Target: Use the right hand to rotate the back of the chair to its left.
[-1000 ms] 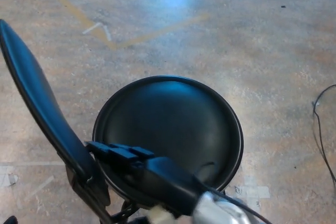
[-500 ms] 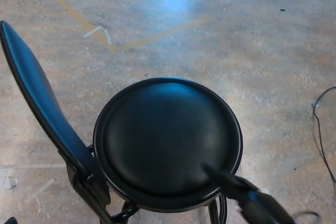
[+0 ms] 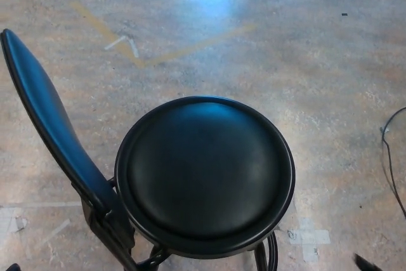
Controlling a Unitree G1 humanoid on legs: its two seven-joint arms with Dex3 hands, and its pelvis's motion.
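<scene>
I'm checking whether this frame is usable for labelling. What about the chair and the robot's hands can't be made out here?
- Chair legs and base: head view, hidden beneath the round seat and cut off by the bottom edge.
- Backrest bracket: its lower end runs off the bottom edge.
- Right hand: only a dark tip shows at the bottom right corner; open or shut cannot be told.
- Left hand: not in view.
- Cable: cut off by the right edge.

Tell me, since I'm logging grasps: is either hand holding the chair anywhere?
Nothing is held: no hand touches the chair or its backrest.
</scene>
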